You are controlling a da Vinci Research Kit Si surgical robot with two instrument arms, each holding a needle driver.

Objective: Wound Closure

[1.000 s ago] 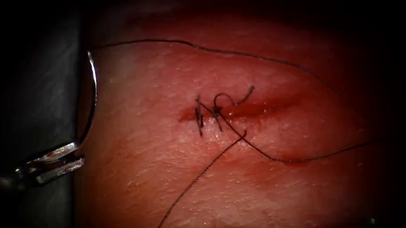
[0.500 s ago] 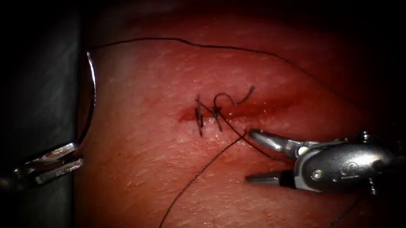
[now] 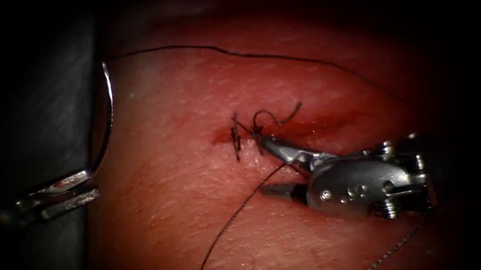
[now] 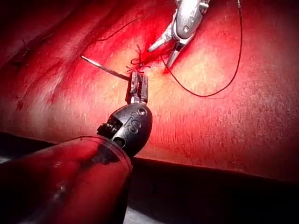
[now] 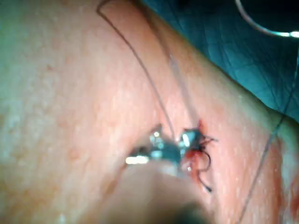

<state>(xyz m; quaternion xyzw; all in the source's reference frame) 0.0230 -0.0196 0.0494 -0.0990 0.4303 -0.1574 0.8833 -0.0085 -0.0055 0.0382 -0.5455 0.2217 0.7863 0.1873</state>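
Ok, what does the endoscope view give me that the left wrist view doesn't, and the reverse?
Endoscope view: the needle's whole curve, clear of the tissue left of the cut, with thread trailing from its upper end. Left wrist view: the left tool's shut jaws up close, gripping the needle near one end. Both: the right tool, jaws open, holding nothing, astride the thread beside the stitches.

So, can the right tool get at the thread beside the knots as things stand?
Probably yes: the right tool has its jaws open astride the thread beside the stitches, nothing between. The left tool holds the needle off the tissue.
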